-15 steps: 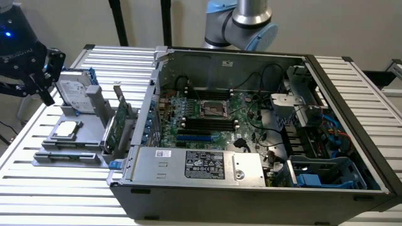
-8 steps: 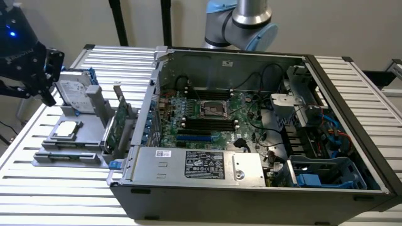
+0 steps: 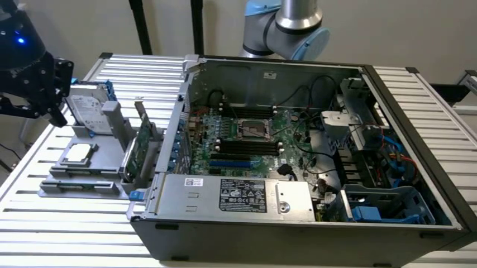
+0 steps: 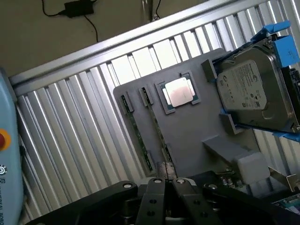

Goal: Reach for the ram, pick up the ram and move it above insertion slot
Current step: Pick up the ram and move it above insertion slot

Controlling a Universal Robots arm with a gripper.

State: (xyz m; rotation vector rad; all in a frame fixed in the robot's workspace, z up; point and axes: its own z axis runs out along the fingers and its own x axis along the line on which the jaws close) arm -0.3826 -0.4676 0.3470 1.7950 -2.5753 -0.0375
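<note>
We're seeing the gripper [image 4: 168, 183] hovering with its black metal fingers [image 4: 157, 199] pinched together, gripping nothing. Just past the tips we're looking at the ram [image 4: 156, 125], a thin green stick standing on edge in a groove of the flat matte grey holder [image 4: 187, 140], untouched. A second stick [image 4: 136, 133] is standing parallel just beside it. On the same holder we're reading a square CPU [image 4: 180, 91] with a shiny metal lid and a silver hard drive [image 4: 253, 89] leaning in blue rails. The holder is sitting on the ribbed aluminium table [image 4: 70, 136]. In the exterior view we're finding the insertion slot [image 3: 246, 146], long narrow black plastic, inside the open case [image 3: 298, 240], well apart from the ram, toward the exterior view's right.
</note>
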